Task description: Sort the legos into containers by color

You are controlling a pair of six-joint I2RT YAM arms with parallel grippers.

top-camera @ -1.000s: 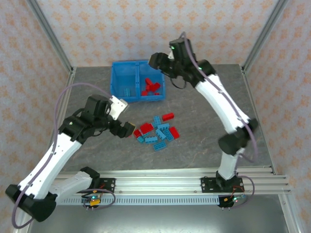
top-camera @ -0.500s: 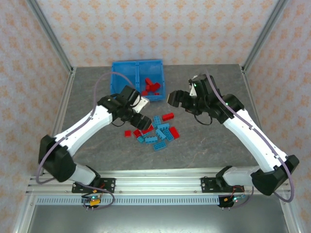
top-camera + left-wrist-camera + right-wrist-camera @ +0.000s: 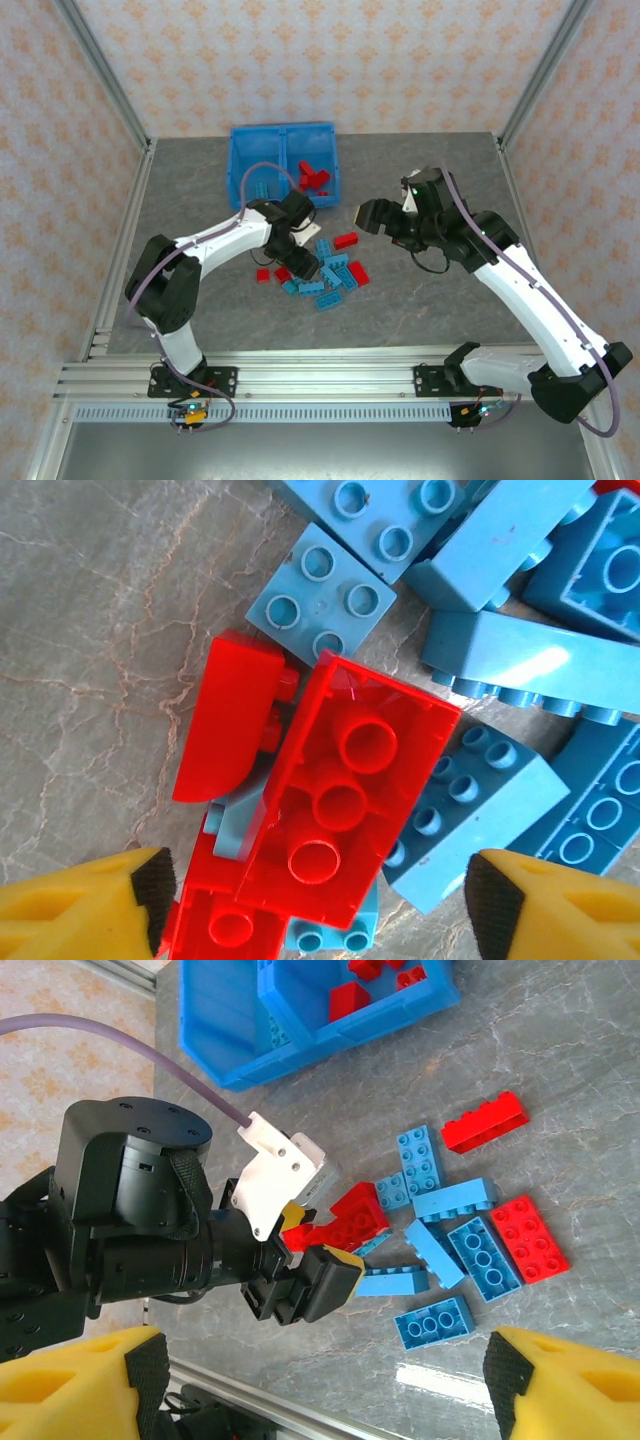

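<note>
A loose pile of legos lies mid-table, light blue bricks (image 3: 330,277) mixed with red ones (image 3: 346,240). My left gripper (image 3: 298,262) is down at the pile's left end and open. In the left wrist view the left gripper (image 3: 320,900) has its pads wide either side of an upside-down red brick (image 3: 350,790). My right gripper (image 3: 362,215) hangs open above the pile's right side, nothing between its fingers (image 3: 150,1375). The blue bin (image 3: 237,170) stands at the back; its left compartment holds light blue bricks (image 3: 262,187), its right one red bricks (image 3: 312,178).
A small red brick (image 3: 263,275) lies alone left of the pile. The right wrist view looks down on the left gripper (image 3: 318,1235), the bin's corner (image 3: 300,1050) and loose bricks (image 3: 470,1130). An aluminium rail (image 3: 330,380) runs along the near table edge.
The right arm left the bin and came down toward the pile. The left arm swung right, its gripper dropping onto the pile's left end. A small red brick now lies apart on the left.
</note>
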